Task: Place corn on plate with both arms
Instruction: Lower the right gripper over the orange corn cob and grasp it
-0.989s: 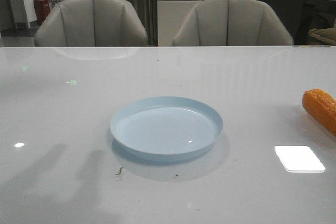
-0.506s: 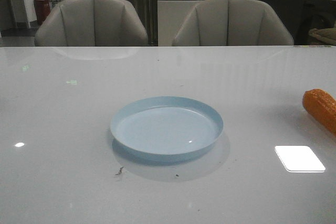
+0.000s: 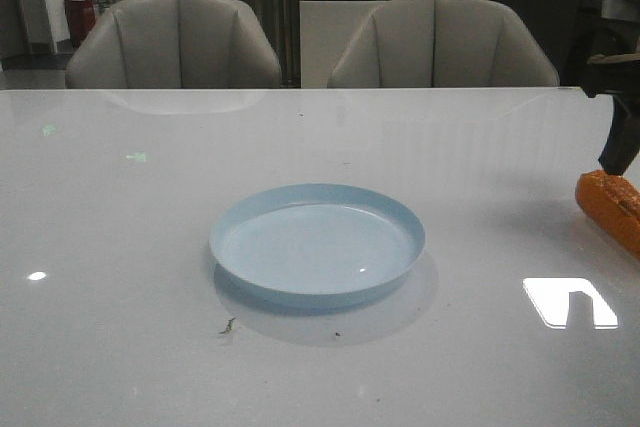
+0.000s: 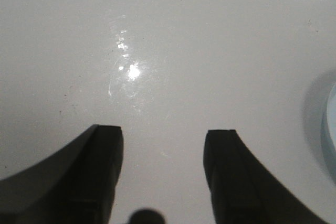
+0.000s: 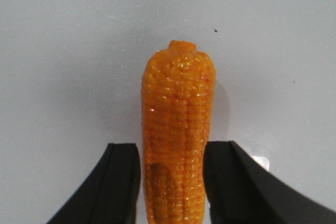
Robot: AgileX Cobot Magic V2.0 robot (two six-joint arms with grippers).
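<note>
Corn (image 5: 176,140), glossy orange and bumpy, lies at the counter's (image 3: 120,247) right edge, well apart from the empty blue plate (image 3: 317,244), and the right pincer (image 5: 173,182) has just dropped in, fingers wide astride it, so pickup looks imminent; left pincer (image 4: 163,166) hangs open, empty.

Glossy white table (image 3: 120,247): plate (image 3: 317,244) centre, corn (image 3: 610,209) right edge

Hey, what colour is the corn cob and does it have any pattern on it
Orange, with rows of small bumpy kernels and a darker patch near the fingers; the corn shows best in the right wrist view.
</note>
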